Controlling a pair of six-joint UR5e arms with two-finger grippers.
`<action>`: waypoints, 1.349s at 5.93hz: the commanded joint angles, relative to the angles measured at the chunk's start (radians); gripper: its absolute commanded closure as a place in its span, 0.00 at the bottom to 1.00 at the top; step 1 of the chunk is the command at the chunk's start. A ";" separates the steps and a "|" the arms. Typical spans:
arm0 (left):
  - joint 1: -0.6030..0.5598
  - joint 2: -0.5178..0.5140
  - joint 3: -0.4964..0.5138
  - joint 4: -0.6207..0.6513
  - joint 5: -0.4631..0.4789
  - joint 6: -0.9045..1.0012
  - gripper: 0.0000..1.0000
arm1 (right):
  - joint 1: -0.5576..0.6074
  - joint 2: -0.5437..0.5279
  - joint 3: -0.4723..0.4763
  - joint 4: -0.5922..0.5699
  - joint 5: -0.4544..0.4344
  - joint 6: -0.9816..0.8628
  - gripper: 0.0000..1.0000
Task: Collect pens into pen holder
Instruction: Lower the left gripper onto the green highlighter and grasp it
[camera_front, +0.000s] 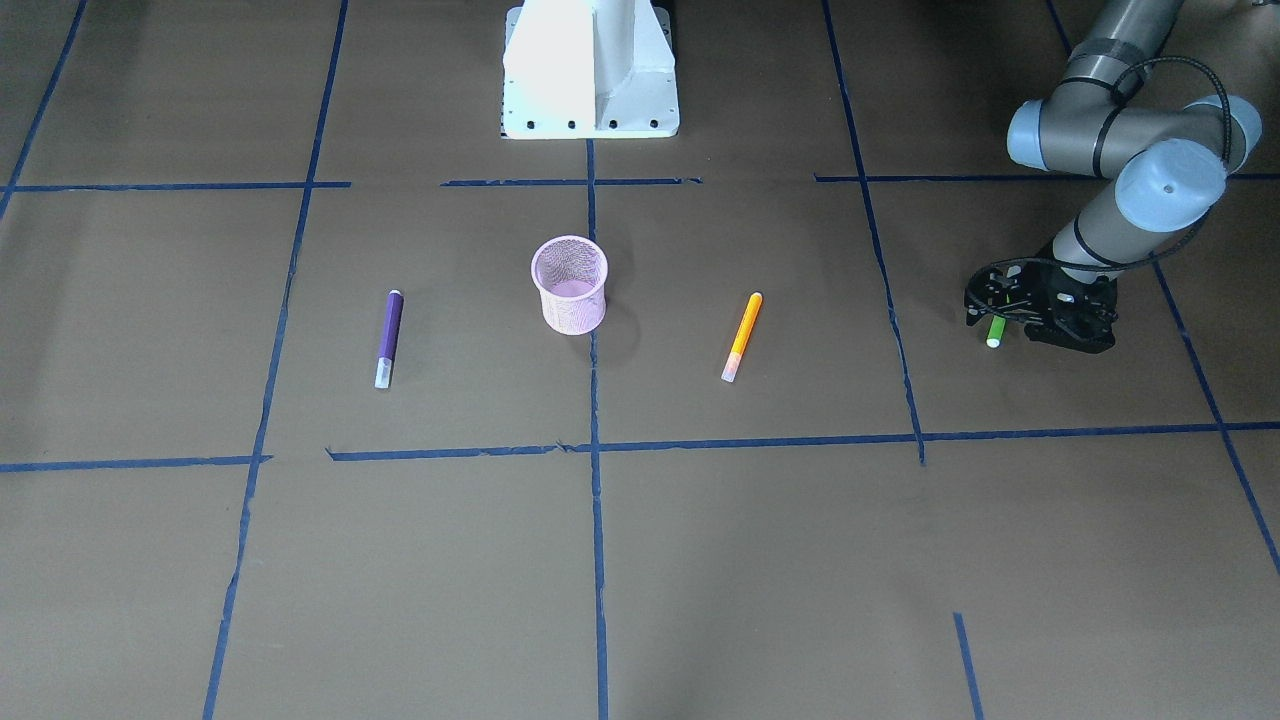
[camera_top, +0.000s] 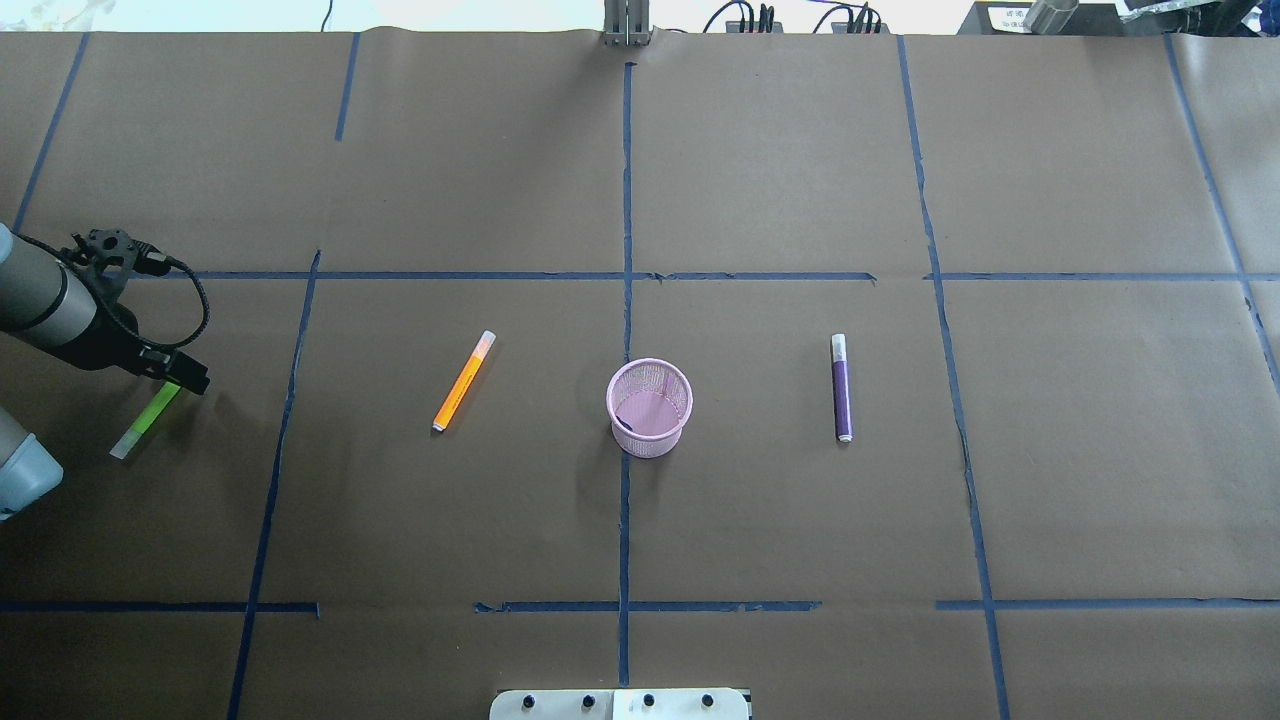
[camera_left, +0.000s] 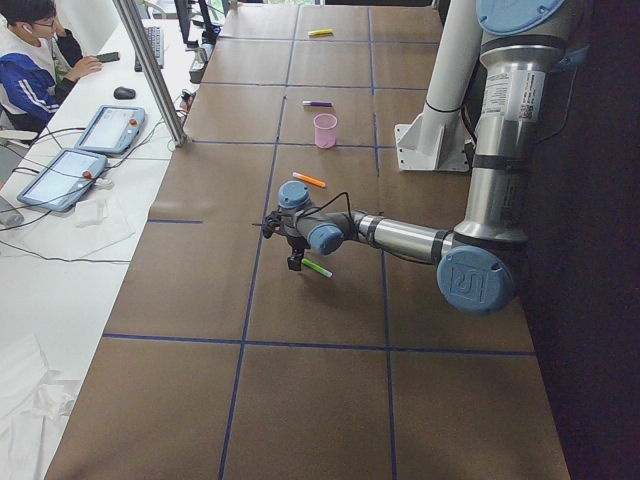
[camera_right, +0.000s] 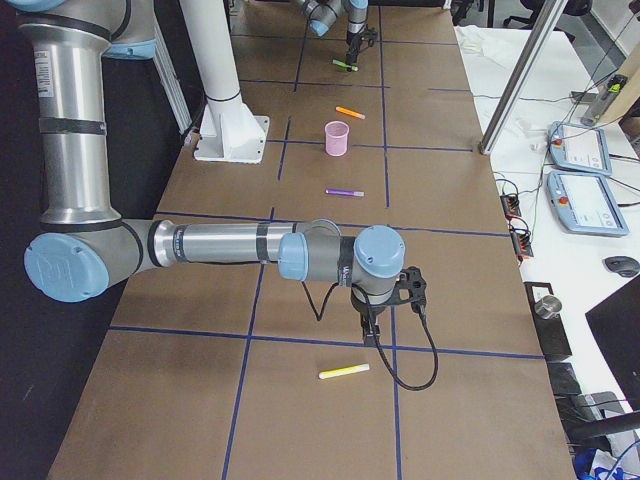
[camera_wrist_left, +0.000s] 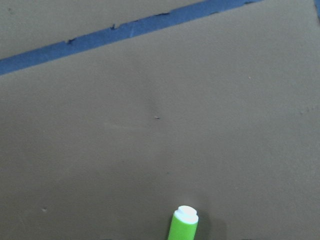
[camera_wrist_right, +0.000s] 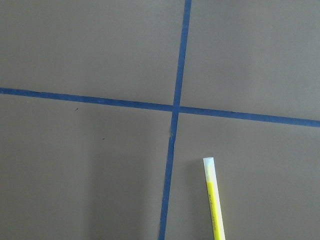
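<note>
At the left end of the table (camera_top: 400, 520), the left gripper (camera_top: 180, 380), jaws hidden so I cannot tell, is over the green pen (camera_top: 145, 420), which looks light, hard, slippery, best pinched mid-way.

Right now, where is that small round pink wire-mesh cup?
In the overhead view the pink wire-mesh cup stands upright on the central blue tape line, between the orange marker pen on its left and the purple marker pen on its right.
</note>
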 joint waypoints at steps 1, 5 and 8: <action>0.005 0.002 0.000 0.001 -0.001 0.000 0.30 | 0.000 0.000 -0.004 -0.002 0.000 0.000 0.00; 0.001 0.011 -0.031 0.003 0.003 0.002 0.99 | 0.000 0.002 -0.013 0.000 0.000 0.000 0.00; -0.022 0.080 -0.266 0.032 0.008 0.003 1.00 | -0.003 0.011 -0.008 -0.002 0.000 0.000 0.00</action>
